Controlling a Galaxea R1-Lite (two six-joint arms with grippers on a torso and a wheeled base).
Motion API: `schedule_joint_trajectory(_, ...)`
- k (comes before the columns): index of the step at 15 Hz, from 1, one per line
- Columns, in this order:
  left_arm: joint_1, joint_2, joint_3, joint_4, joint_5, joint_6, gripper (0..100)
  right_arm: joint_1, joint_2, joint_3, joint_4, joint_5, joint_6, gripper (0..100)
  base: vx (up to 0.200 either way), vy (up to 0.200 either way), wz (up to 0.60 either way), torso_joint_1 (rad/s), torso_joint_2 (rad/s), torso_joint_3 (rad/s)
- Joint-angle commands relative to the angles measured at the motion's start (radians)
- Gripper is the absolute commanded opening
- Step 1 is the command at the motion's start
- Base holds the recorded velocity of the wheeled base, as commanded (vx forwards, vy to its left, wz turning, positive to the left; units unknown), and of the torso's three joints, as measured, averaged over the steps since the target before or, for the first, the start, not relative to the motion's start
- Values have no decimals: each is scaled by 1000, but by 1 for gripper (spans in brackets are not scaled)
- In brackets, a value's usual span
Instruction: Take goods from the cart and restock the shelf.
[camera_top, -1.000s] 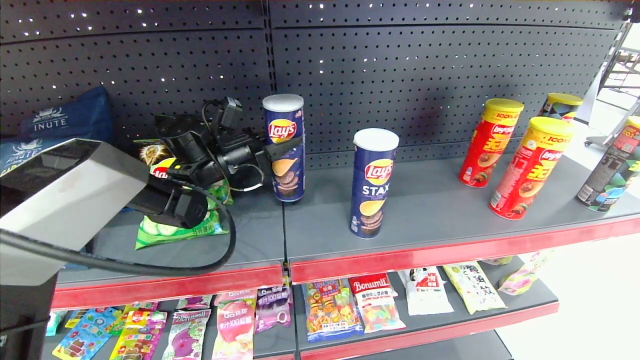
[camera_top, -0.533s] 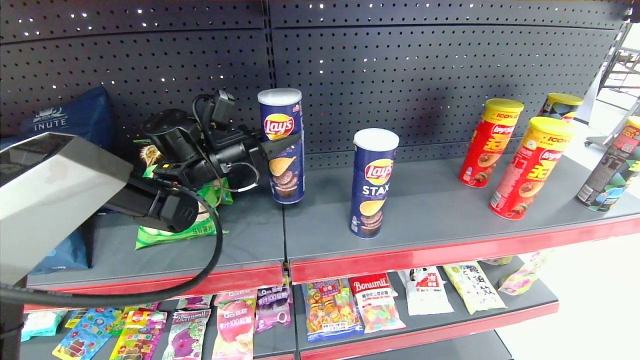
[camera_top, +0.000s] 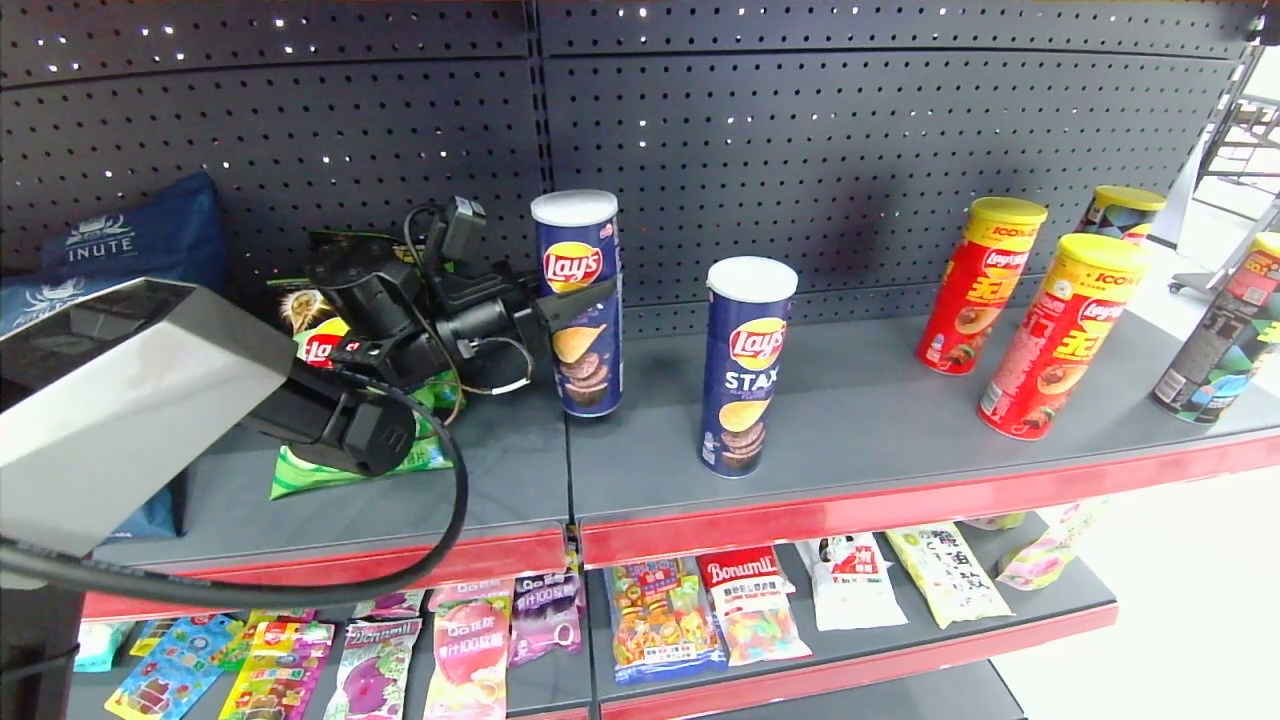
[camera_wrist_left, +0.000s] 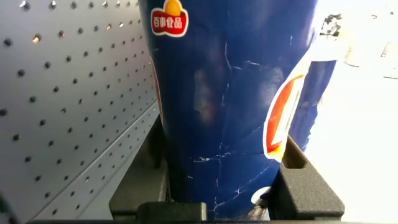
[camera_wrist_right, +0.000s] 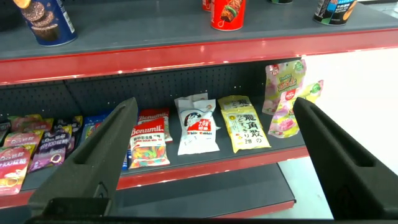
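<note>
My left gripper (camera_top: 578, 308) is shut on a blue chips can with a white lid (camera_top: 580, 300), held upright at the back of the grey upper shelf (camera_top: 860, 440), close to the pegboard. The same can (camera_wrist_left: 230, 106) is seen close up in the left wrist view between the two black fingers (camera_wrist_left: 140, 193). I cannot tell whether its base touches the shelf. A second blue can (camera_top: 745, 365) stands to its right, nearer the front edge. In the right wrist view my right gripper (camera_wrist_right: 213, 106) is open with nothing in it, low down facing the lower shelf.
Two red cans with yellow lids (camera_top: 1060, 335) and two dark cans (camera_top: 1215, 345) stand at the shelf's right. A green snack bag (camera_top: 340, 465) and blue bags (camera_top: 130, 240) lie under and behind the left arm. Candy packets (camera_top: 750, 605) line the lower shelf.
The left gripper first carried the can slightly up and left, then moved it right and down. The can now sits a little closer to the second blue can.
</note>
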Motion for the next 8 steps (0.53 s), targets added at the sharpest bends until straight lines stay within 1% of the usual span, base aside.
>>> schedule_joint_trajectory(1, -1, 8, -9, -1, 0, -4, 0, 0, 0, 0, 0, 0, 0, 100, 0, 0, 0, 0, 0, 0)
schedule_joint_trajectory(4, -13, 42, -78, -3, 0, -47, 0, 0, 0, 0, 0, 0, 0, 100, 0, 0, 0, 0, 0, 0)
schedule_joint_trajectory(6, -19, 51, -92, -3, 0, -60, 0, 0, 0, 0, 0, 0, 0, 100, 0, 0, 0, 0, 0, 0)
schedule_joint_trajectory(8, -19, 69, -97, -21, 0, -61, 0, 0, 0, 0, 0, 0, 0, 100, 0, 0, 0, 0, 0, 0)
